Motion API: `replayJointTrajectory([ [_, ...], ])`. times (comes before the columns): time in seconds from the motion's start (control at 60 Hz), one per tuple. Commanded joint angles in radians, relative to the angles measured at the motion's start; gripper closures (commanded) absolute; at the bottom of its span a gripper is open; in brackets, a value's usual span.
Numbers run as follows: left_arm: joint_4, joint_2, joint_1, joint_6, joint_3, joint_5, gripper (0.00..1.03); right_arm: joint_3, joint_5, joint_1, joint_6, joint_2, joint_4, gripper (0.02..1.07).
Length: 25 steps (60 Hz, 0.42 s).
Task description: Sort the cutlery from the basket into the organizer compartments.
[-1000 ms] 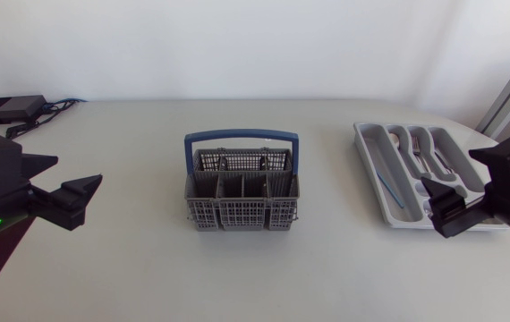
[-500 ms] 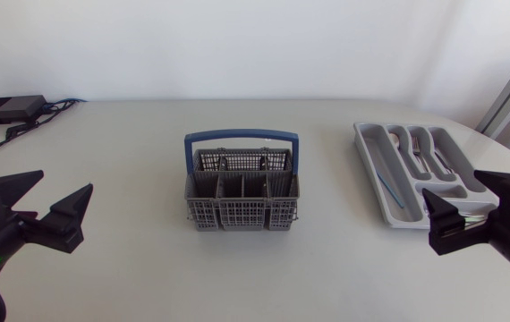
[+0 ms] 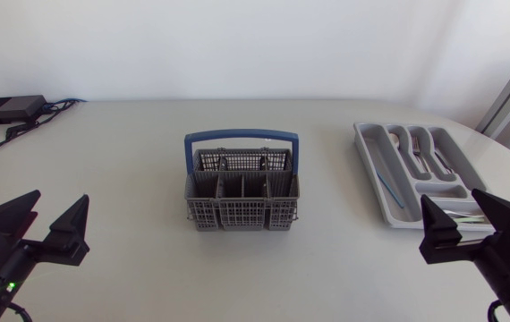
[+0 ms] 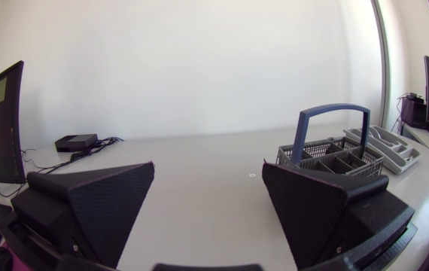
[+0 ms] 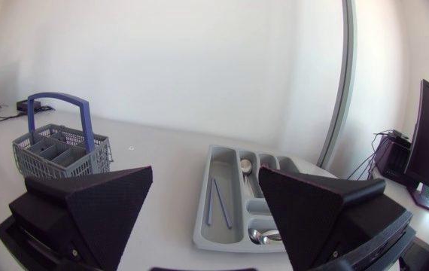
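Head view: the basket [image 3: 242,215] stood mid-surface [image 3: 130,152], with the organizer [image 3: 373,170] well to its right, holding cutlery [image 3: 420,152]. The left gripper [image 3: 55,207] and right gripper [image 3: 452,201] had their fingers spread, grasping nothing. Left wrist view: the basket sat ahead of the parted fingers. Right wrist view: the organizer lay just ahead of the parted fingers.

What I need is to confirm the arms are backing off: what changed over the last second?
Both arms drew back toward the near table edge, the left gripper and right gripper open and empty. Nothing was taken or released. The basket and organizer stayed put.
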Motion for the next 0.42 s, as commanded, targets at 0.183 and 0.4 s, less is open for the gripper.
replayJointTrajectory([
  [0.183,0.040,-0.073,0.011,-0.071,-0.080,-0.018,0.04,-0.103,-0.001,-0.012,0.119,-0.093,0.069,0.06],
  [0.4,0.040,-0.073,0.011,-0.071,-0.080,-0.018,0.04,-0.103,-0.001,-0.012,0.119,-0.093,0.069,0.06],
])
